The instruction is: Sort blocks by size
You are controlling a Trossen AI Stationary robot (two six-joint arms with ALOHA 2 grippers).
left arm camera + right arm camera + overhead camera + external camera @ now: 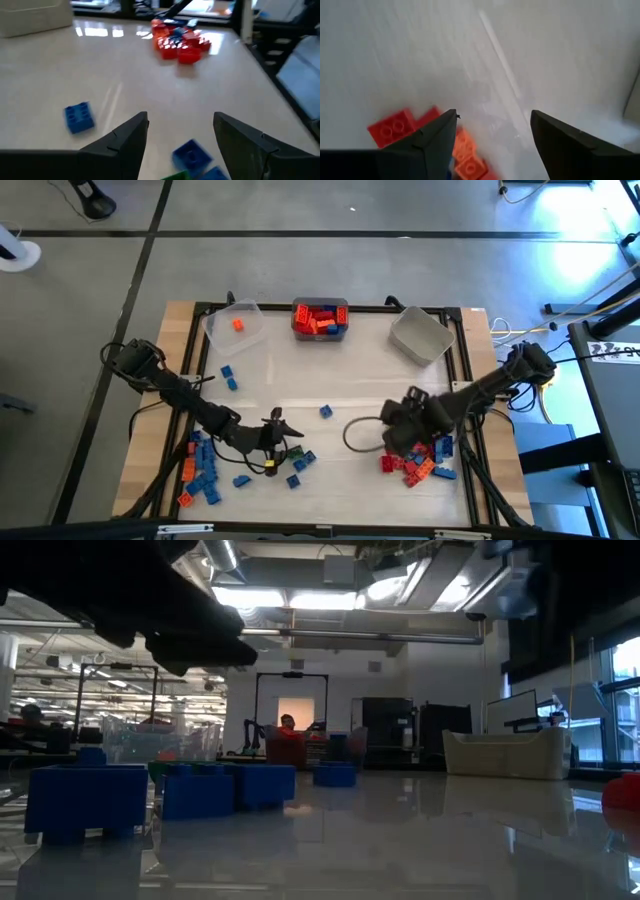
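The blocks lie in two heaps near the table's front edge: blue ones (205, 470) at the left, red and orange ones (415, 465) at the right. A single blue block (326, 412) lies between them, farther back. My left gripper (278, 430) hovers just right of the blue heap, open, with nothing between its fingers (180, 120); a blue block (190, 155) lies on the table below it. My right gripper (398, 438) hangs over the left edge of the red heap, pointing steeply down, open and empty (492, 115), with red blocks (395, 127) beside one finger.
Three bins stand along the far edge: a clear one (235, 328) holding an orange block, a middle one (320, 318) full of red, orange and blue blocks, and a grey one (420, 335). Two blue blocks (228, 375) lie at mid left. Bare tabletop lies in the middle.
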